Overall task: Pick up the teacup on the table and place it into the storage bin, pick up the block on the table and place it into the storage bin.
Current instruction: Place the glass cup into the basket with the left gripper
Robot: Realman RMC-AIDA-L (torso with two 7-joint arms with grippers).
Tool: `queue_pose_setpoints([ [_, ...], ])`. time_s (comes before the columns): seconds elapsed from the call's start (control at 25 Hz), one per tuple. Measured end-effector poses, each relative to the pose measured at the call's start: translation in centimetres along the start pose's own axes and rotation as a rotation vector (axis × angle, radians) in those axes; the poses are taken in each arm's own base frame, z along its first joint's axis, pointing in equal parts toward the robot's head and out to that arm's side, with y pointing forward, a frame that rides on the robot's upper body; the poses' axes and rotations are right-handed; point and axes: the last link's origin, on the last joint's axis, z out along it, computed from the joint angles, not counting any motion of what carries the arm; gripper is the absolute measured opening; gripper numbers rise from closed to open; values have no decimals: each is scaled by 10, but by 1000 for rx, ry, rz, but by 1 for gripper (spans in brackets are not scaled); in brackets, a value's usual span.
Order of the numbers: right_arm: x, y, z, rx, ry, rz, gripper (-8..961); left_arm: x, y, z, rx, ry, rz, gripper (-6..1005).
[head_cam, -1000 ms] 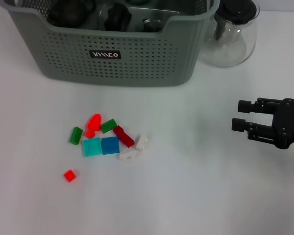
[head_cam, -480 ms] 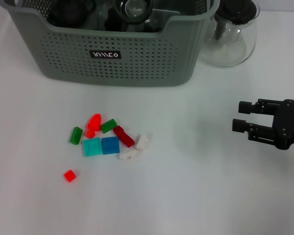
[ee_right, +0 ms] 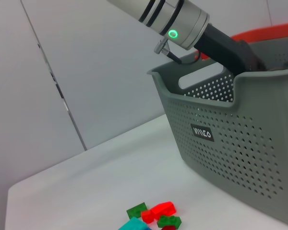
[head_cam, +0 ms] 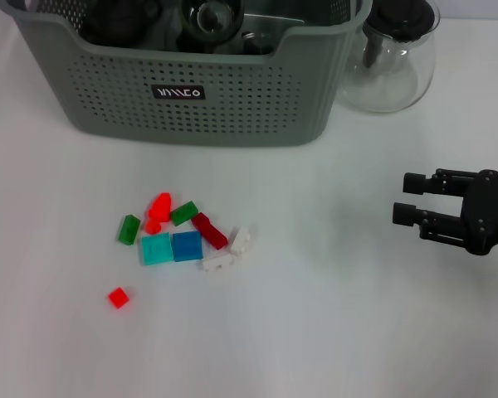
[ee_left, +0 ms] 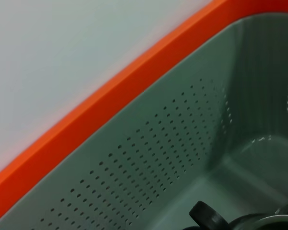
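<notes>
The table [head_cam: 332, 332] is seen from above in the head view, looking forward and down. The storage bin [ee_left: 149, 158] interior is viewed closely by the left wrist camera. Its labelled front [ee_right: 230, 139] is viewed low and sideways by the right wrist camera, shared with the head view.

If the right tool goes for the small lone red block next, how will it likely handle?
The lone red block looks like rigid plastic, so it should hold its shape when pinched. It is tiny and lies flat, so it probably slides on the smooth white table if nudged. The right tool, open and well off to the side, has little to grip.
</notes>
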Motion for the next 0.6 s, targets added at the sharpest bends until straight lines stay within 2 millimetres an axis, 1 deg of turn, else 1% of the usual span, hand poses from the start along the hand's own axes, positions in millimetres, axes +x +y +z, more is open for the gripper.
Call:
queue_pose_setpoints([
  [0.04, 0, 0, 0, 0, 0, 0, 583, -1, 0, 0, 0, -3, 1, 43],
  [0.48, 2, 1, -1, 3, 0, 10, 583, -1, 0, 1, 0, -4, -1, 179],
  [0.6, 2, 1, -1, 3, 0, 10, 583, 1, 1, 0, -1, 1, -1, 239],
])
